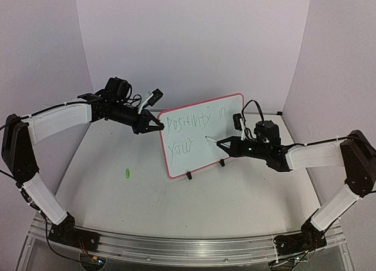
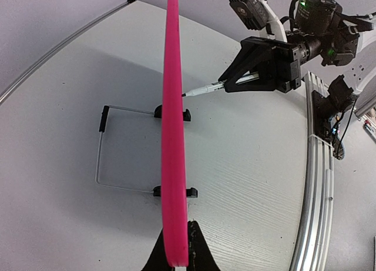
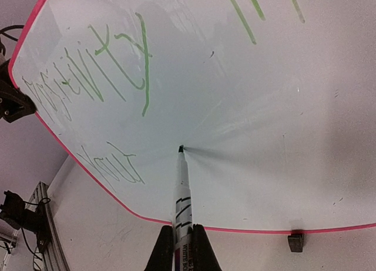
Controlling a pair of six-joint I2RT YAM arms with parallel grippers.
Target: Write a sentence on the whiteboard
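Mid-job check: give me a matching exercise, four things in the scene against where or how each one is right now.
Things:
1. left gripper
2. right gripper
3. marker
4. green bit

States:
A. lies loose on the table, left of the board
B. shut on the marker
C. tip at the board's white face
D. clamped on the board's pink edge

Pairs: 1-D, 2-B, 3-C, 4-A
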